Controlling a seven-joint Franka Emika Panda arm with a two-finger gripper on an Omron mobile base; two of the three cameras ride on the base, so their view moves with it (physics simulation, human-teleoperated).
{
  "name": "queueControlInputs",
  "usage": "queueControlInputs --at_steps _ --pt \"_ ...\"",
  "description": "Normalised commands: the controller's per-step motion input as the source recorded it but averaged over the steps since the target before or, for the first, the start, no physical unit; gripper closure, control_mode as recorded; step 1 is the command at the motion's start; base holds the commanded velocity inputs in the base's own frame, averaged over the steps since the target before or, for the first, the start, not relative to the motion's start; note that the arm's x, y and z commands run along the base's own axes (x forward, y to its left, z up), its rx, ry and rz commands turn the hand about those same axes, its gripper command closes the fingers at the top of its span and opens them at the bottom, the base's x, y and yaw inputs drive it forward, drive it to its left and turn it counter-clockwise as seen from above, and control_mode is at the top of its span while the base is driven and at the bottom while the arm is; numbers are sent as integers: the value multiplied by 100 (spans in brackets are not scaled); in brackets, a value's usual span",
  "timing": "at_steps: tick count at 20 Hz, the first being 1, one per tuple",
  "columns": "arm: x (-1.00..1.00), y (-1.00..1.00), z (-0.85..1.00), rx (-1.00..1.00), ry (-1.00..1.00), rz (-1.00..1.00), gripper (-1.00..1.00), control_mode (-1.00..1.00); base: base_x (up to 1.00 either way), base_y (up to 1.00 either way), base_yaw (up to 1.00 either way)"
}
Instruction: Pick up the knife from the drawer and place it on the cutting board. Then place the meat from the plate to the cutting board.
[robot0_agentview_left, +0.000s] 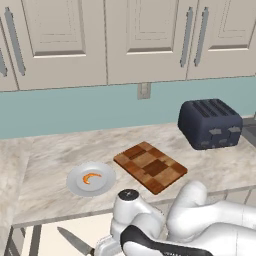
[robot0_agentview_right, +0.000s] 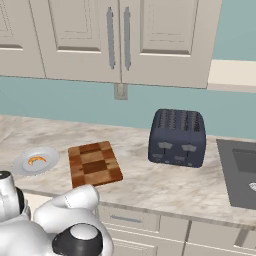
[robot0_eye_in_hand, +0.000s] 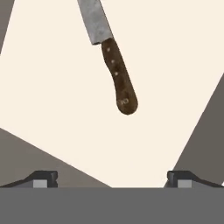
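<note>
The knife (robot0_eye_in_hand: 111, 57) lies flat on the drawer (robot0_eye_in_hand: 57, 96) floor, free of the gripper (robot0_eye_in_hand: 111, 177), whose jaws stand wide apart and empty above it. The arm folds low over the drawer. From the right base camera, the toaster (robot0_agentview_right: 177, 137) stands right of the cutting board (robot0_agentview_right: 94, 163); the plate (robot0_agentview_right: 27, 166) with the meat (robot0_agentview_right: 36, 160) sits left.

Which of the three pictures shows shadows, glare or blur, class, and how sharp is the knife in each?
Hand view: flat, even light; the knife is crisp on the pale drawer floor, without glare or an evident shadow. Left base view: soft, slightly coarse render; the blade lies low in the picture, partly hidden by the arm; no hard shadow under the plate. Right base view: even light, no glare on the toaster.
</note>
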Motion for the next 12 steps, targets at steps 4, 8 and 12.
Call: queueControlInputs --at_steps 4,8,12 --pt "49 0 -18 -1 1 -3 -100 -100 0 0 0" --pt "46 1 -27 -3 0 0 -100 -100 0 0 0" --pt "60 20 -25 -5 2 0 -100 -100 0 0 0"
